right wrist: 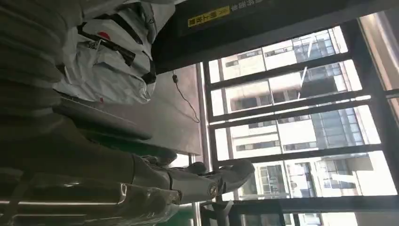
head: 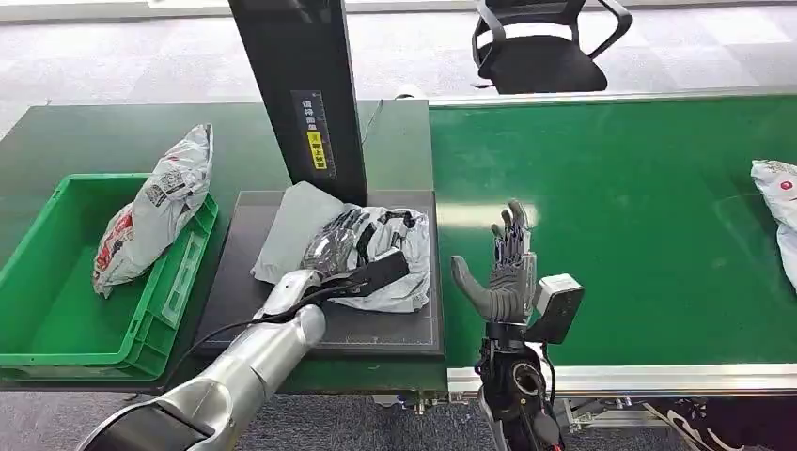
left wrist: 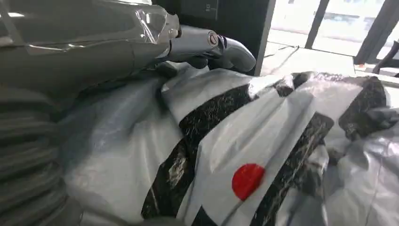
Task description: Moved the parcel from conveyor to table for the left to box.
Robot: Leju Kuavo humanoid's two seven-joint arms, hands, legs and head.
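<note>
**A:** So, how far along does this look?

**B:** The conveyor-to-table part seems done. The parcel [head: 395,254], a white bag with black markings, lies on the dark pad [head: 235,310] on the tabletop [head: 85,141], just left of the green conveyor [head: 611,207].

**A:** And the hands?

**B:** The right hand [head: 503,272] stands upright over the conveyor's near edge, fingers spread, holding nothing. The left hand [head: 334,249] rests on top of the parcel, fingers laid over it. Whether it truly grips the bag I cannot tell; the left wrist view shows a finger reaching over the plastic, not a clear pinch.

**A:** So what remains?

**B:** Boxing, I'd judge. The green bin [head: 56,310] sits left of the pad with one bag [head: 155,207] leaning over its rim already. Another parcel [head: 778,202] waits at the conveyor's far right.

**A:** Any writing?

**B:** A red dot is printed on the parcel. The black post [head: 296,94] behind it carries a yellow label with characters too small to read.
</note>
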